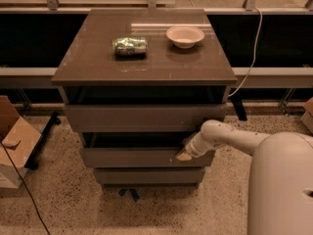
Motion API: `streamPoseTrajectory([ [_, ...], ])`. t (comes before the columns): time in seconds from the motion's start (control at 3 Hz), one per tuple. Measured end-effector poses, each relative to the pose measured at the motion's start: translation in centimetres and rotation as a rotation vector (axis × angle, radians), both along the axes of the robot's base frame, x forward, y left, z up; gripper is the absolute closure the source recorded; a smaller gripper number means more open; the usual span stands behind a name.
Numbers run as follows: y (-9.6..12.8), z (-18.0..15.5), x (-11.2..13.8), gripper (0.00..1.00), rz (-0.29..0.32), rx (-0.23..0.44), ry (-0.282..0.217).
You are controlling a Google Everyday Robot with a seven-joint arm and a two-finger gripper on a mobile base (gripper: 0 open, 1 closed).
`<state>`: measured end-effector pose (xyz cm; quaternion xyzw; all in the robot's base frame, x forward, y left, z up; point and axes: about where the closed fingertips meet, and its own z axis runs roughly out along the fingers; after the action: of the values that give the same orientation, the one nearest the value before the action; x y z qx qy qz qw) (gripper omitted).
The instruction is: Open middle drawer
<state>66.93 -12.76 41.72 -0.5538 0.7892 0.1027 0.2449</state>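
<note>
Tool at the upper edge of the middle drawer, right of centre. You see its pale yellowish tip lying against the top of that grey-brown front, at the dark gap that separates it from the top drawer above. Whether the tool is released or clenched you cannot tell from this view.

The white arm reaches in from the lower right, from the robot's rounded body, and slopes down and leftward to the tool.

The middle drawer is the second of three flat fronts in the cabinet. It sits directly under the taller top drawer and directly over the lowest drawer, whose front looks narrowest.

On the counter you find a crushed green can lying on its side near the centre. A pale bowl stands upright to the can's right, apart from it.

An open cardboard box stands on the speckled floor at the left. A white cable hangs down behind the cabinet at the right.
</note>
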Motion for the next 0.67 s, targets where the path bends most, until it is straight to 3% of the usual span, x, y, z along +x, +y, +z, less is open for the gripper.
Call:
streamPoseTrajectory([
  [0.33,0.0,0.24,0.0,0.81,0.0,0.0,0.0],
  [0.67,0.07,0.16,-0.04,0.5,0.001,0.0,0.001],
])
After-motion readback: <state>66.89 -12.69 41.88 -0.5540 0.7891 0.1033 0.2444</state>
